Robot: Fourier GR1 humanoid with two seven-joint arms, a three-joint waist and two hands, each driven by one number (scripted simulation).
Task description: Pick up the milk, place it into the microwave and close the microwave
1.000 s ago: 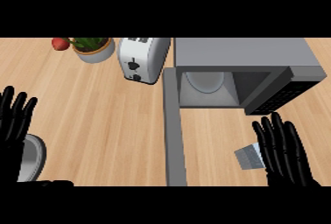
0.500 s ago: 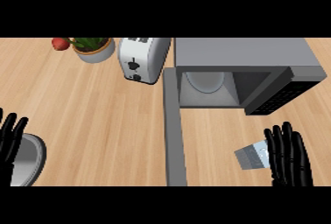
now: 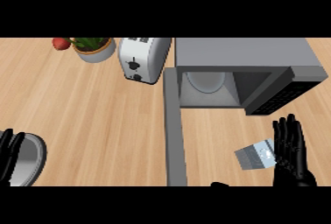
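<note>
Counter [image 3: 97, 122] of pale wood filled the view. Microwave [image 3: 245, 54] stood at the far right, grey — its cavity open, a round plate [image 3: 205, 81] visible inside. Microwave door [image 3: 173, 131] swung out toward the near edge, seen edge-on as a long grey bar, lying between the counter's left half and the milk. Toaster [image 3: 145, 59], white, stood just left of the microwave, tilted a little. Metal pan [image 3: 29, 159] lay at the near left edge, partly cut off. Potted plant [image 3: 93, 47] stood at the far left, a red fruit [image 3: 61, 43] just beside it.

Milk [image 3: 257, 154] — a small grey-white carton — lay on the counter right of the open door, in front of the microwave's control side. Right hand [image 3: 291, 151] hovered just right of the carton, fingers straight and spread, pointing away; whether it touched the carton could not be told. Left hand [image 3: 8, 151] showed at the near left edge by the pan, fingers straight, holding nothing.
</note>
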